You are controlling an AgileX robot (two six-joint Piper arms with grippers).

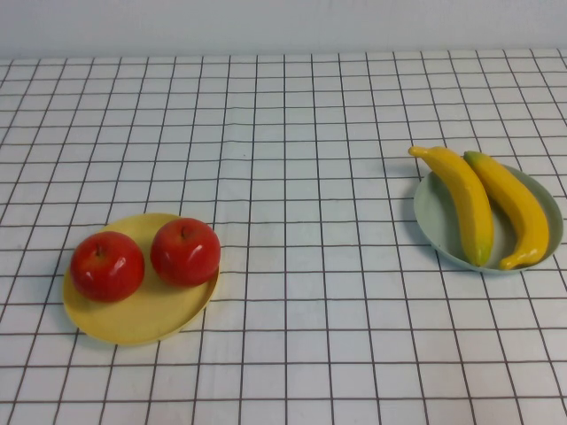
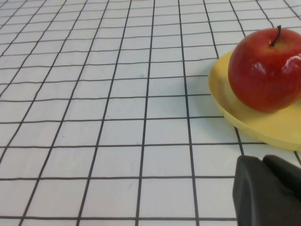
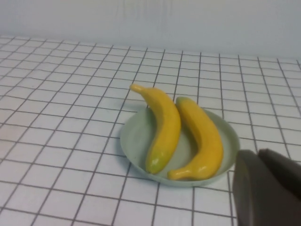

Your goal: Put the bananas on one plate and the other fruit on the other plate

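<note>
Both pincers are shut and hold nothing. Only a dark piece of the left gripper (image 2: 270, 188) shows in its wrist view, low over the checked tablecloth (image 1: 292, 177) just beside the yellow plate (image 1: 133, 323). A dark piece of the right gripper (image 3: 268, 188) shows in its own wrist view, near the grey-green plate (image 1: 434, 221). Neither arm appears in the high view. Two red apples (image 1: 107, 266) (image 1: 185, 251) sit side by side on the yellow plate at the left. Two bananas (image 1: 465, 204) (image 1: 518, 212) lie side by side on the grey-green plate at the right, the left one's stem end sticking out past its far rim. The plates are well apart.
</note>
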